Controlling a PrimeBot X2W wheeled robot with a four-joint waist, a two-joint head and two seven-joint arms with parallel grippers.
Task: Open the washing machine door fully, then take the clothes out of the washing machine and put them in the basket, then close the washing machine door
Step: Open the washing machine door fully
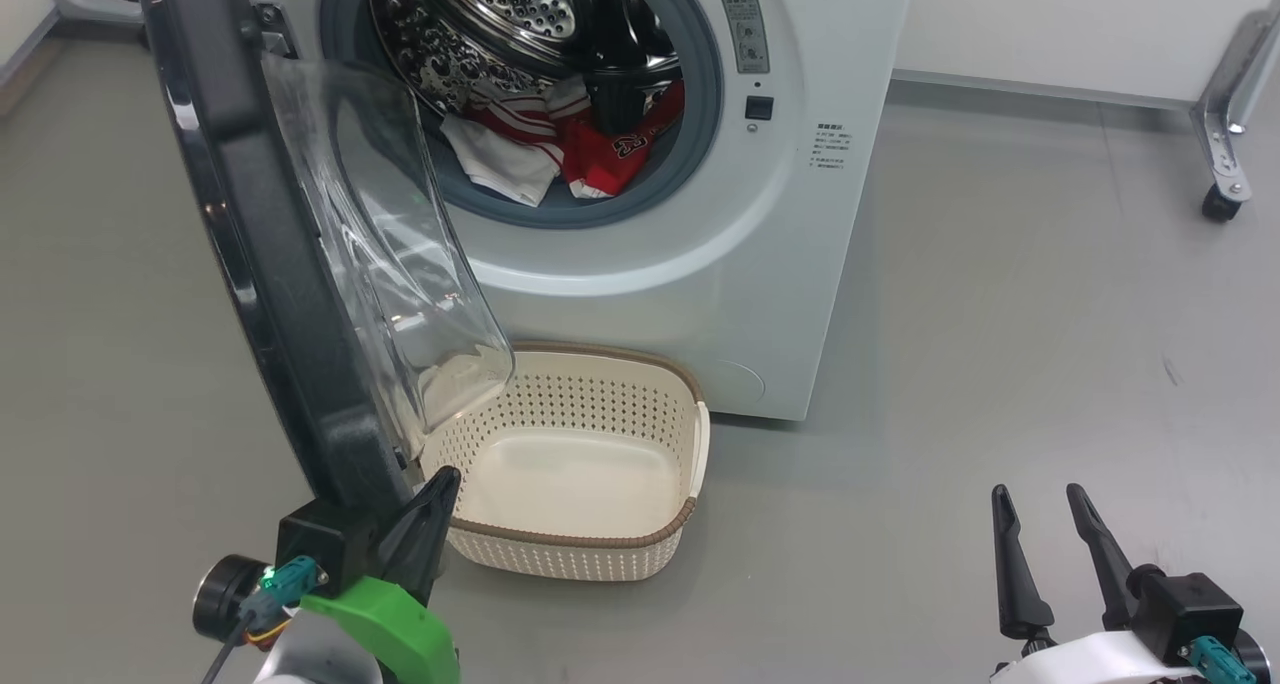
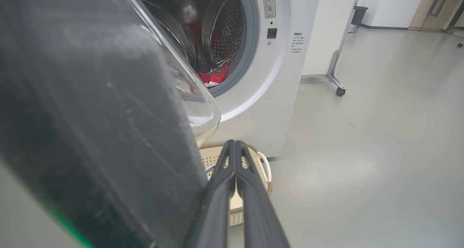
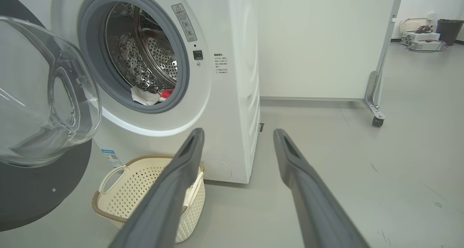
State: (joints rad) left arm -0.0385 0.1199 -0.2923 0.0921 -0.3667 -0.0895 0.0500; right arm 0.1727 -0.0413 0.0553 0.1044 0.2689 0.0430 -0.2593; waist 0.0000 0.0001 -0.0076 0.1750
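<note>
The washing machine (image 1: 700, 264) stands ahead with the washing machine door (image 1: 260, 264) swung out to its left, black rim edge-on and glass bowl (image 1: 390, 254) bulging toward the basket. The clothes (image 1: 560, 144), red and white, lie at the drum's front lip. The cream basket (image 1: 600, 404) sits on the floor below the opening, with nothing in it. My left gripper (image 1: 443, 482) is shut with nothing in it, close beside the door's lower rim (image 2: 90, 132); its tips (image 2: 233, 143) point at the basket (image 2: 261, 164). My right gripper (image 1: 1038, 496) stands open at lower right, apart from everything.
Grey floor spreads to the right of the washer. A metal frame on a caster wheel (image 1: 1222, 202) stands at the far right by the wall. In the right wrist view, a white basket (image 3: 413, 25) and dark bin (image 3: 448, 30) sit far back.
</note>
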